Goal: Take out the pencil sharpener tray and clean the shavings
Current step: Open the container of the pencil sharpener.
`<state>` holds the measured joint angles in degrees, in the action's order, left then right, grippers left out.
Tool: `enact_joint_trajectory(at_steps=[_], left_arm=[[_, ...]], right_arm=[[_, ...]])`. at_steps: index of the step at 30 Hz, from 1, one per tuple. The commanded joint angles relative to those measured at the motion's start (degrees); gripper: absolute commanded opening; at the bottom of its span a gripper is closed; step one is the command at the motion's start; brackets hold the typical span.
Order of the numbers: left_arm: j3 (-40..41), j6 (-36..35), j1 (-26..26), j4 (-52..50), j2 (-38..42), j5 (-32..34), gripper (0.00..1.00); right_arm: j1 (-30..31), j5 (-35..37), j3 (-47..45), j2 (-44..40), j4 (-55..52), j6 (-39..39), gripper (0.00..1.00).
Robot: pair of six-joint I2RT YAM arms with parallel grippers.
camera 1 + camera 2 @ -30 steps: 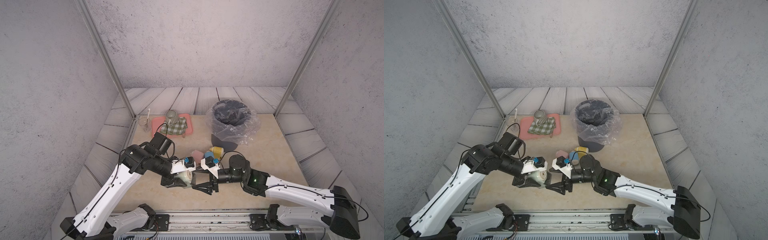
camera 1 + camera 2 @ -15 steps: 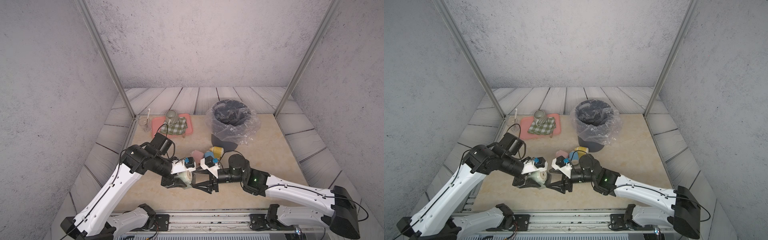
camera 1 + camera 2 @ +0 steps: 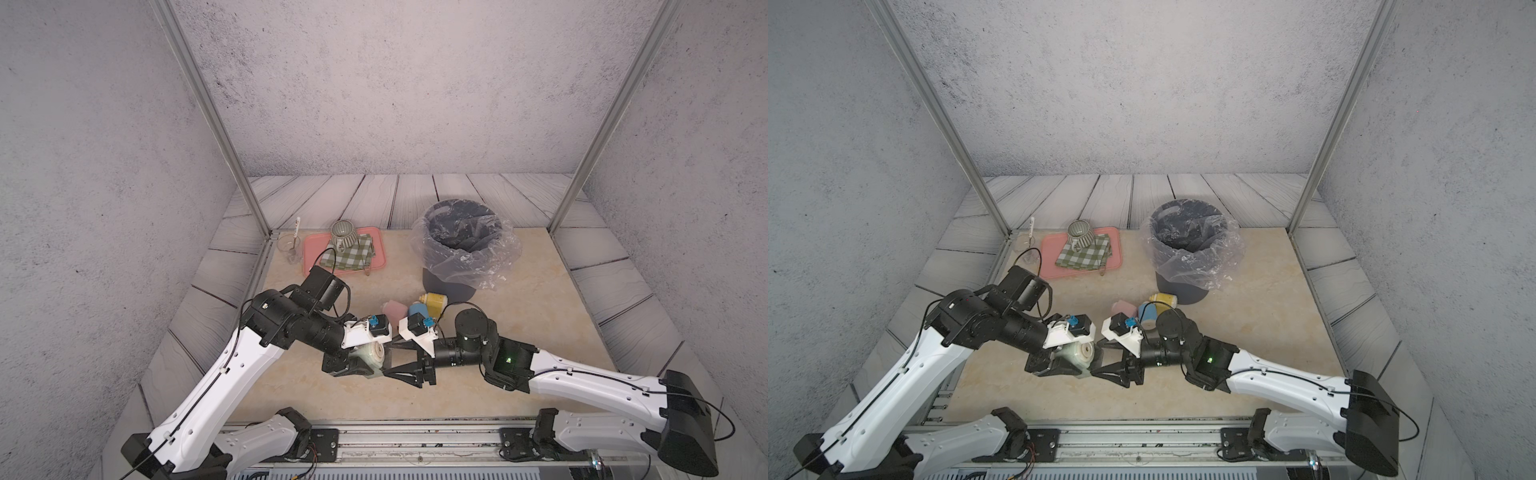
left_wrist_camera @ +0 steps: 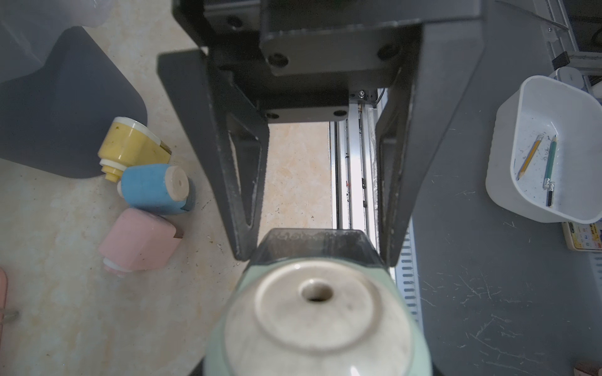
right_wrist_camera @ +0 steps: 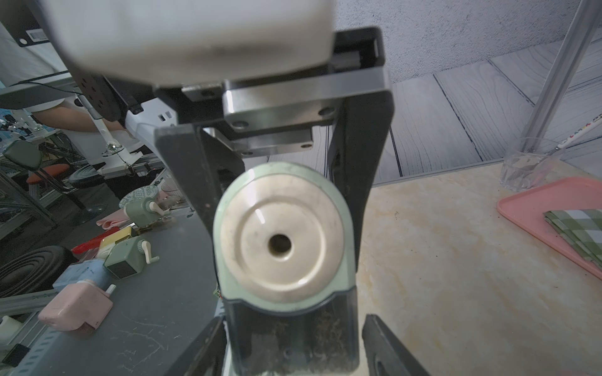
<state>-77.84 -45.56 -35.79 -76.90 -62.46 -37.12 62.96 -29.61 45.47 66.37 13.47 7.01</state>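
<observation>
My left gripper (image 3: 365, 362) is shut on a pale green pencil sharpener (image 3: 372, 352) with a cream front disc, held low over the table's front middle. Its fingers (image 5: 192, 182) clamp the sharpener's body (image 5: 280, 234) from both sides. The dark see-through tray (image 5: 290, 332) sits in the sharpener's base with brown shavings inside. My right gripper (image 5: 293, 319) faces the sharpener, open, one finger on each side of the tray (image 4: 312, 241). One finger is close against the tray and a gap shows at the other. In both top views the two grippers meet nose to nose.
A grey bin (image 3: 461, 245) with a clear liner stands behind. Yellow (image 3: 433, 300), blue (image 3: 417, 311) and pink (image 3: 394, 309) sharpeners lie just behind the grippers. A pink serving tray (image 3: 311, 249) with checked cloth and mug, and a glass (image 3: 291, 247), stand at the back left.
My right gripper's jaws have narrowed a little around the tray. Both arms stay almost where they were.
</observation>
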Motion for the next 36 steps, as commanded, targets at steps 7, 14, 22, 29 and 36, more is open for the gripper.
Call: enact_joint_trajectory(at_steps=[7,14,22,29,36], left_arm=[[0.0,0.3,-0.2,-0.1,-0.1,-1.4,0.0],[-0.2,0.4,-0.2,-0.2,0.0,-1.2,0.0],[-0.1,0.2,-0.2,-0.5,-0.1,-1.0,0.0],[-0.1,0.0,-0.2,-0.6,-0.3,-0.9,0.0],[0.4,-0.8,-0.2,-2.1,-1.1,0.3,0.0]], right_arm=[[0.7,1.7,1.5,-0.1,-0.8,-0.3,0.67],[0.7,2.4,1.6,0.0,-1.3,-0.5,0.62],[0.7,3.2,1.7,-0.5,-1.8,-0.7,0.53],[0.7,3.7,2.3,-0.2,-2.1,-0.7,0.39],[0.7,5.6,1.7,-1.6,-2.9,-1.4,0.26]])
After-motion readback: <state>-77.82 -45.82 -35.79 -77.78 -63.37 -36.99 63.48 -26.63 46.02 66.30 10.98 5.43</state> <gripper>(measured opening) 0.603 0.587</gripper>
